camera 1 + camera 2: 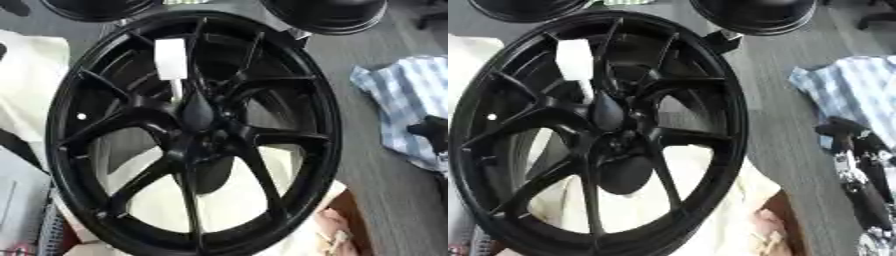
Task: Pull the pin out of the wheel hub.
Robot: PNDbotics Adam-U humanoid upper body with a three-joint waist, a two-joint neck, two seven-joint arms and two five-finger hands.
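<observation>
A cloth-lined box on the grey floor carries a black wheel hub (197, 132) that fills most of the view, with a striped cloth (398, 107) at its 3 o'clock. The pin (172, 65), a white piece with a thin stem, stands in the hub at about 11 o'clock from the centre boss, its stem running down toward the boss. The right hand (859, 165) shows at the hub's 3 o'clock, well apart from it and lying over the cloth; its fingers are too dark to read, so I cannot tell its state. Only the left hand's fingertips show, at the upper left edge. The reach to the pin crosses the rim and spokes, so a hand could catch on a spoke, or pull the pin askew and jam its stem.
</observation>
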